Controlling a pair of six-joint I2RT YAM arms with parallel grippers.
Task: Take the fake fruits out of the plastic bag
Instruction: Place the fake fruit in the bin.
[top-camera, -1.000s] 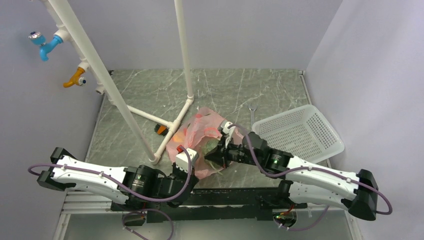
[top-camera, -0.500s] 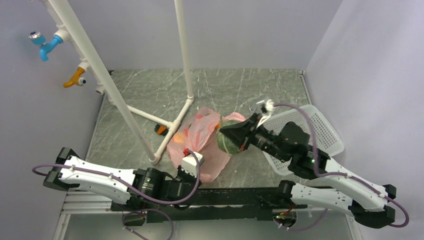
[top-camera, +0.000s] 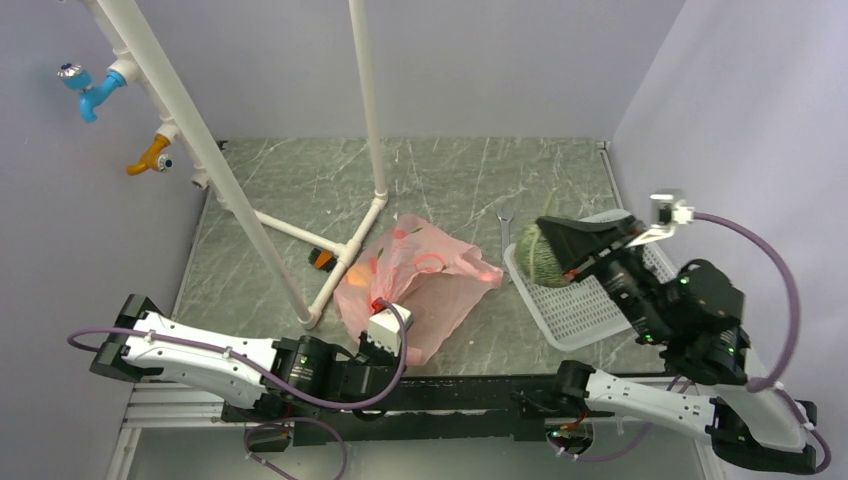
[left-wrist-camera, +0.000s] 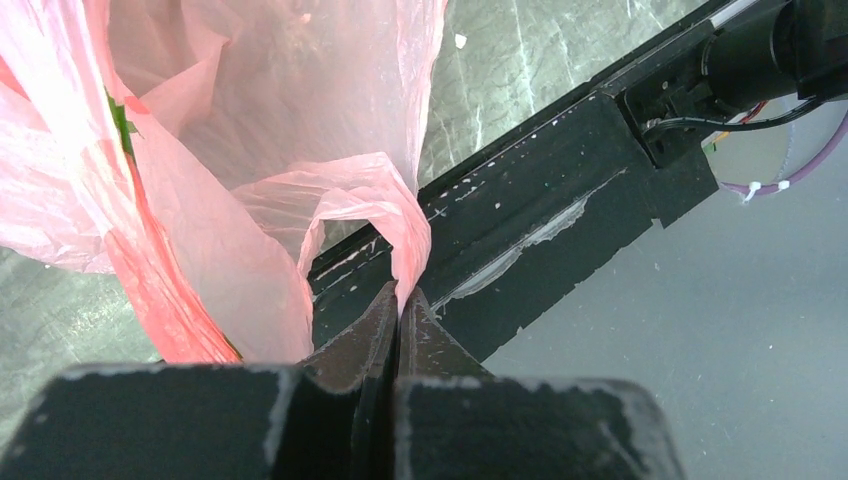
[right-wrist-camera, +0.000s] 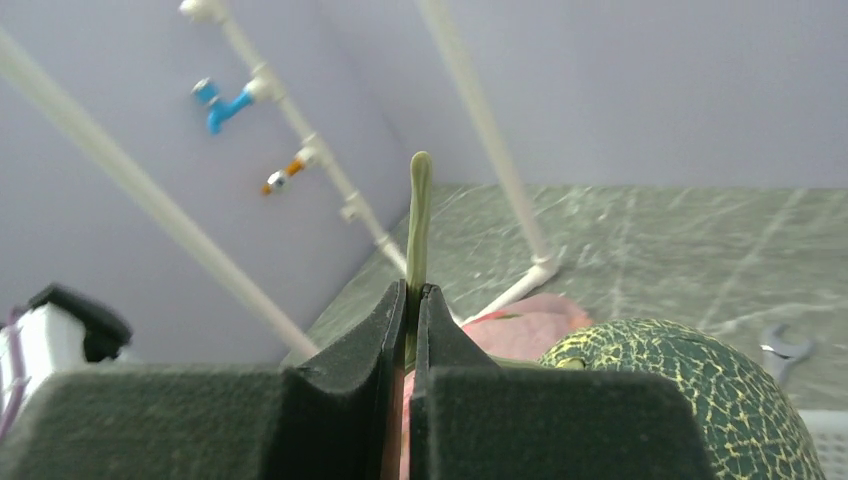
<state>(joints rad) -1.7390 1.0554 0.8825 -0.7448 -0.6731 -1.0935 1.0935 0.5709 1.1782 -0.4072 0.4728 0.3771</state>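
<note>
The pink plastic bag (top-camera: 420, 285) lies crumpled on the marble floor in the middle of the top view. My left gripper (left-wrist-camera: 402, 295) is shut on a fold of the bag's edge (left-wrist-camera: 385, 200) near the front rail. My right gripper (right-wrist-camera: 412, 290) is shut on the thin green stem (right-wrist-camera: 419, 215) of the grey-green netted melon (right-wrist-camera: 680, 385). In the top view the melon (top-camera: 538, 252) hangs in the air over the left end of the white mesh basket (top-camera: 610, 275). An orange piece (top-camera: 358, 270) shows through the bag. The grape bunch is hidden.
White pipe frame (top-camera: 300, 230) stands left of the bag, with blue (top-camera: 92, 92) and orange (top-camera: 150, 156) taps on the left wall. A small orange-and-black brush (top-camera: 322, 260) lies by the pipe. A wrench (top-camera: 504, 226) lies just left of the basket.
My right gripper has lifted the melon out of the bag and carried it right and up, to above the basket. The bag has slumped flatter. My left gripper has kept its hold.
</note>
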